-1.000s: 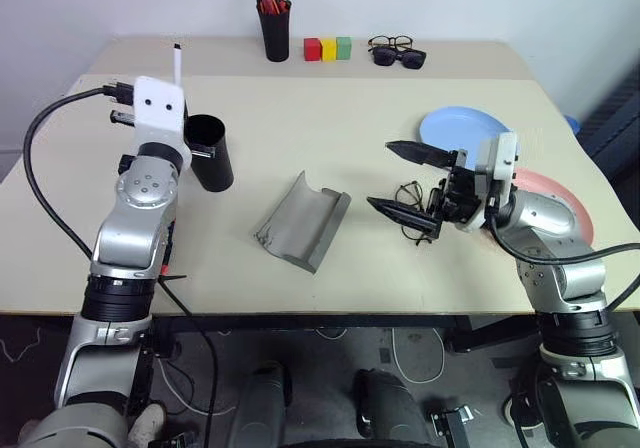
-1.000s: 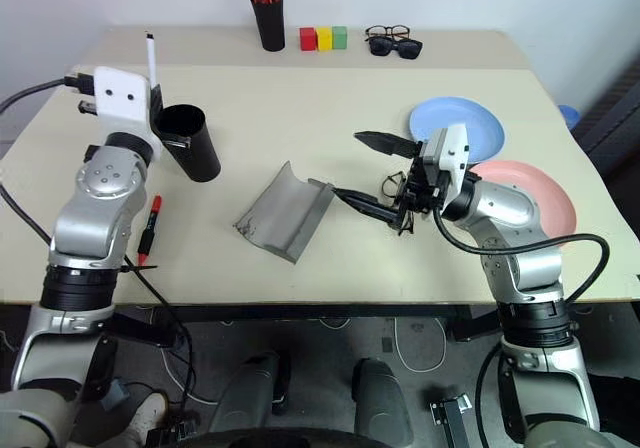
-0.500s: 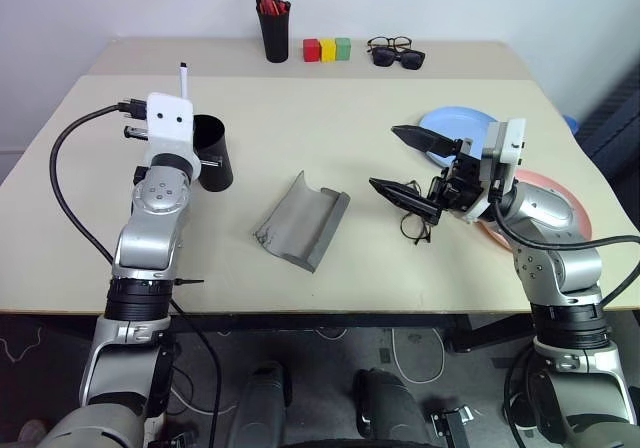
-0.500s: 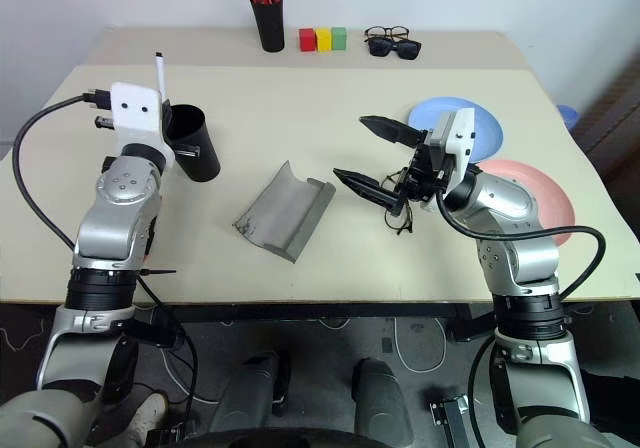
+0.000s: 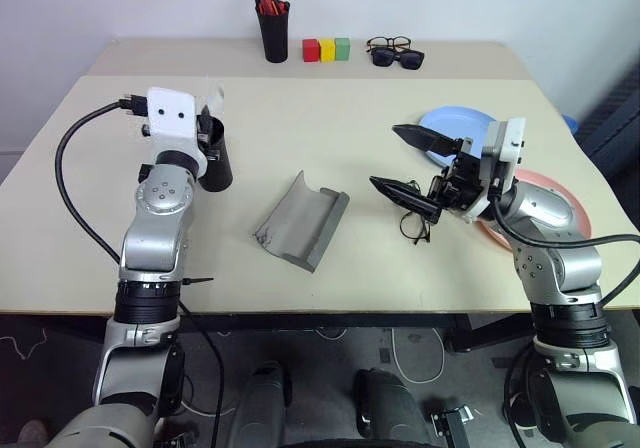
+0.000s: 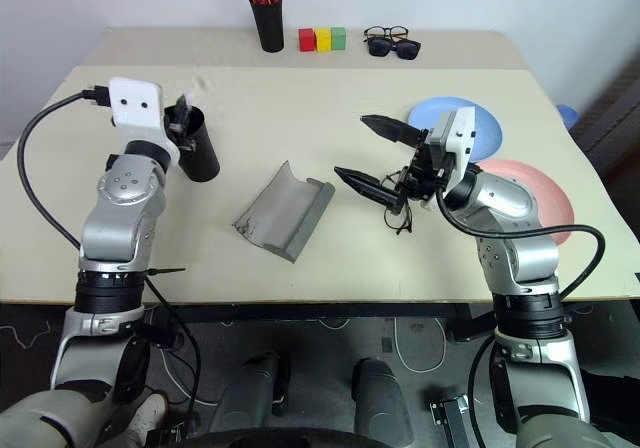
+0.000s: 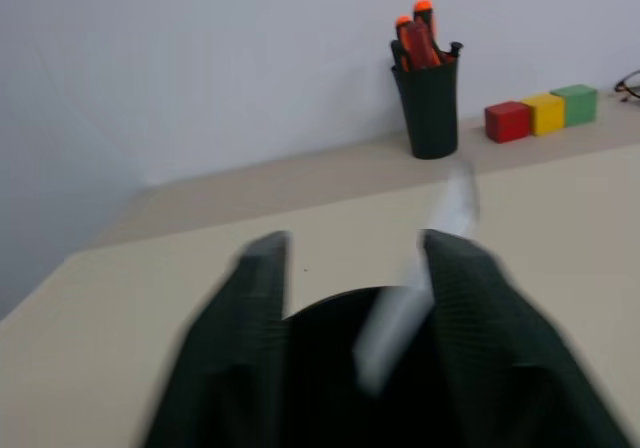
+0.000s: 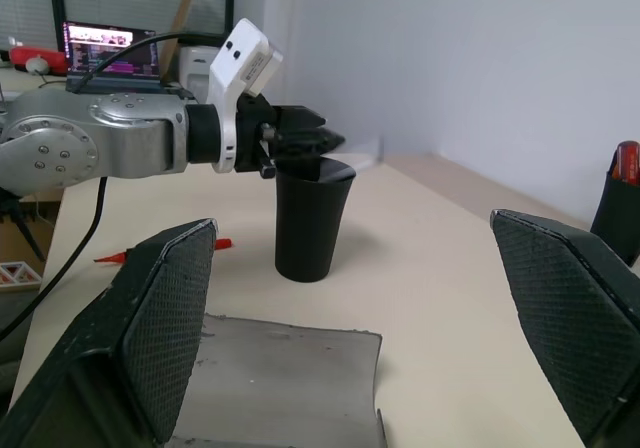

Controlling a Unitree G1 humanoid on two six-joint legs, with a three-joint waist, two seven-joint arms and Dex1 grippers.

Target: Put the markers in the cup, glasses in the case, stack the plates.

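Observation:
My left gripper [image 7: 355, 243] hangs over the black cup [image 5: 216, 160] with its fingers apart. The white marker [image 5: 214, 99] is a tilted blur between them at the cup's mouth [image 7: 330, 368]. On the table by my left arm lies the red marker [image 8: 215, 244]. My right gripper [image 5: 385, 155] is open and hovers well above the wire-rimmed glasses [image 5: 415, 224], holding nothing. The grey case [image 5: 302, 220] lies open at the table's middle. At the right, the blue plate [image 5: 455, 126] and the pink plate [image 5: 560, 193] lie side by side, the pink one partly under my right arm.
Along the back edge stand a black pen holder [image 5: 275, 23] with red-orange pens, three coloured blocks [image 5: 328, 49], and two more pairs of glasses [image 5: 395, 53]. Bare tabletop lies between the cup, the case and the blue plate.
My left gripper carried the upright white marker sideways over the cup and has opened; the marker now tilts, blurred, at the cup's mouth. The right gripper stays open.

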